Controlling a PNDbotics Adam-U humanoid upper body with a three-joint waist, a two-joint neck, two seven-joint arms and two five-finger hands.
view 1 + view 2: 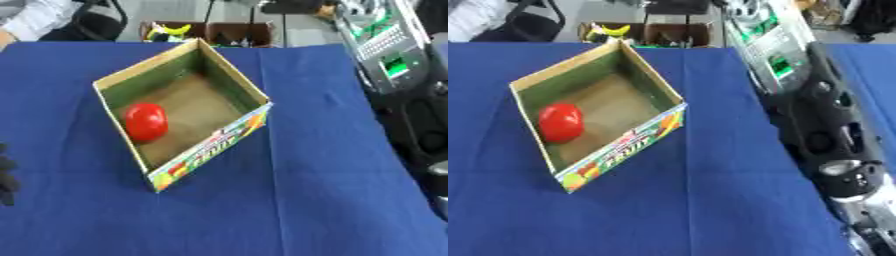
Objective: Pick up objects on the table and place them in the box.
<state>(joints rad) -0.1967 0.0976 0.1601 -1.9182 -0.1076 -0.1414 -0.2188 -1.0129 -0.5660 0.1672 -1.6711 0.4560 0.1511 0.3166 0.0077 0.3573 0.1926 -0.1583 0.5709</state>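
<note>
While it lies inside the box, the red fruit looks glossy.

A red object lies in a brown box with colourful printed sides on a blue cloth.

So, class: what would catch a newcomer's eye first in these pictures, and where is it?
A red round thing lies inside the open cardboard box, against its left wall. The box sits askew on the blue cloth, left of centre. The robot's right arm fills the right edge.
</note>
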